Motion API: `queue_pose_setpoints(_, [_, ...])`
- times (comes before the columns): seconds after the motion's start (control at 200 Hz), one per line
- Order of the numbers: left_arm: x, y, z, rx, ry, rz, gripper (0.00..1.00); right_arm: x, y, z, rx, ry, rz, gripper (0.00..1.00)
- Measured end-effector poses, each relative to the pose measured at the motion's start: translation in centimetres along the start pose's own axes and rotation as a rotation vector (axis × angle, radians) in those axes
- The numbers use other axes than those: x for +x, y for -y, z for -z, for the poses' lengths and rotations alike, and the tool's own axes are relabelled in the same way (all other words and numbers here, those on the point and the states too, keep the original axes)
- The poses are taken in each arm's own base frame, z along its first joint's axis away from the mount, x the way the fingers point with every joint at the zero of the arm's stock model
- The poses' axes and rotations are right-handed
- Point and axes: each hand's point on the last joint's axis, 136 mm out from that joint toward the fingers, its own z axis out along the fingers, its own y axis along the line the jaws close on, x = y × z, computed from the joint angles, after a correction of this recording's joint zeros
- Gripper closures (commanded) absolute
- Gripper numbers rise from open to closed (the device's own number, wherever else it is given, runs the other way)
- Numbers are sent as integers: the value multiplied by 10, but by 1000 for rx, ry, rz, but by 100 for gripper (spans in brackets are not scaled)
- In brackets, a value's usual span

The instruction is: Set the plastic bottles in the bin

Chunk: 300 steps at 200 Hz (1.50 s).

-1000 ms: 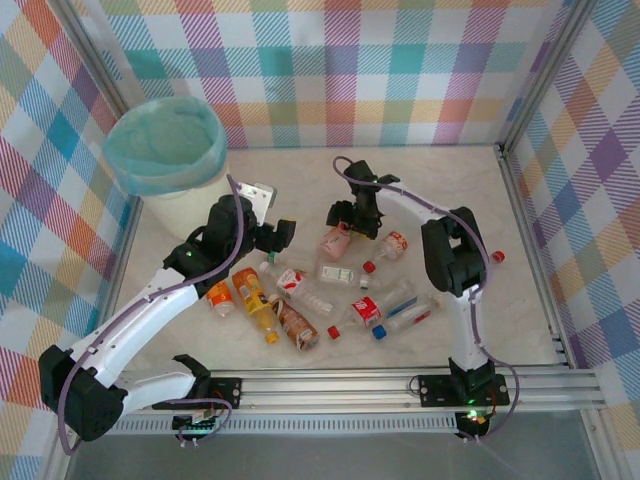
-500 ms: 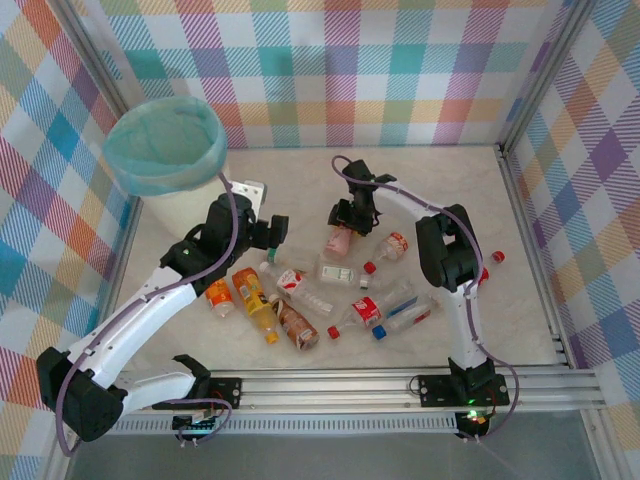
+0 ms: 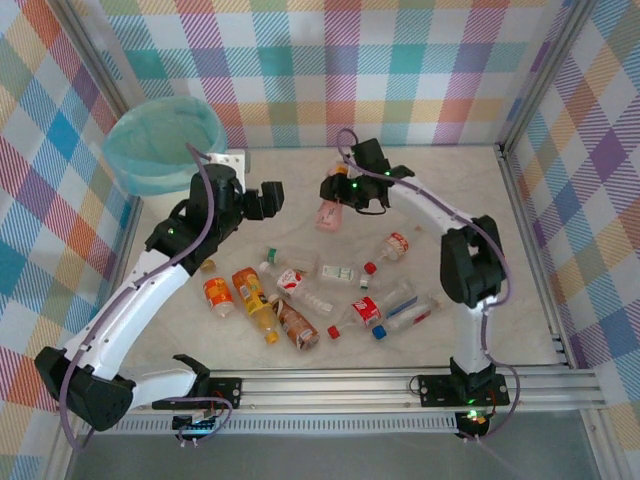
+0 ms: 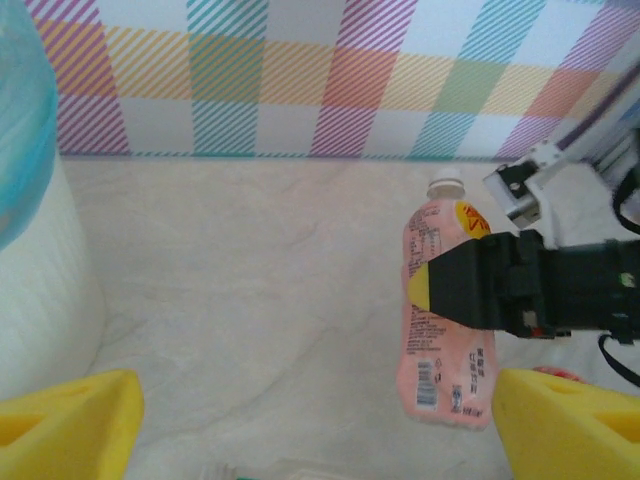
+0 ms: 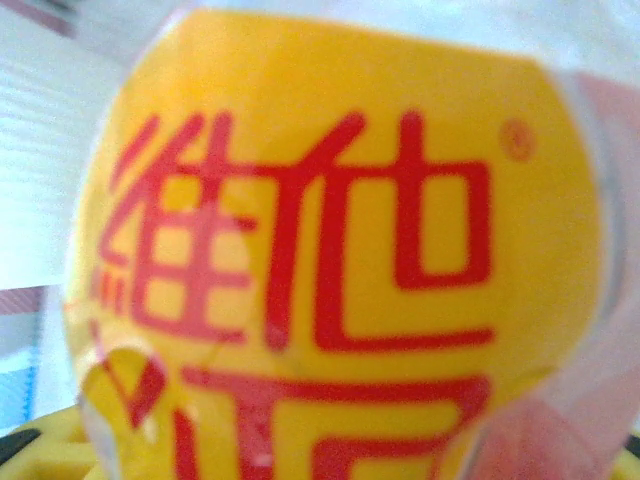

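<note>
The right pincer is clamped on a pink plastic bottle with a white cap and a yellow patch on its label; from the left wrist, one black finger with a yellow tip lies across the bottle's middle, with the cap above the finger and the base below it; whether the base touches the pale marbled table I cannot tell; from the right wrist, the yellow patch and its red characters sit blurred right against the lens. The left pincer is spread wide, its yellow pads far apart with nothing between them; the held bottle is ahead of it, toward its right pad; the round white bin lined with a light blue-green plastic bag stands just to this pincer's left, its white wall close beside the left pad; the other plastic bottles, with red, orange and brown labels, lie loose on the table, nearer the arm bases than either pincer.
</note>
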Motion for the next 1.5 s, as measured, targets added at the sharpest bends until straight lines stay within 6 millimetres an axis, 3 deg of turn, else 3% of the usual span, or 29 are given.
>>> queue_pose_setpoints(0.13, [-6,15,-5,88,-26,60,13,-7,-50,38,-154,102,147,46])
queue_pose_setpoints(0.275, [-10,37,-7,201,-60,100,15,13,-96,59,-302,151,310,47])
queue_pose_setpoints(0.495, [-5,59,0,325,-106,132,21,50,-129,67,-456,134,459,48])
queue_pose_setpoints(0.71, [-4,67,4,372,-126,143,30,61,-155,86,-567,144,555,49])
queue_pose_setpoints(0.945, [-17,67,10,368,-91,142,34,81,-163,104,-630,143,629,50])
queue_pose_setpoints(1.245, [-20,66,11,366,-78,147,38,101,-163,103,-654,113,697,51])
queue_pose_setpoints(1.39, [-19,67,10,368,-83,154,48,106,-162,102,-654,109,717,52])
queue_pose_setpoints(1.5, [-20,68,10,377,-86,165,48,107,-162,102,-653,106,725,52])
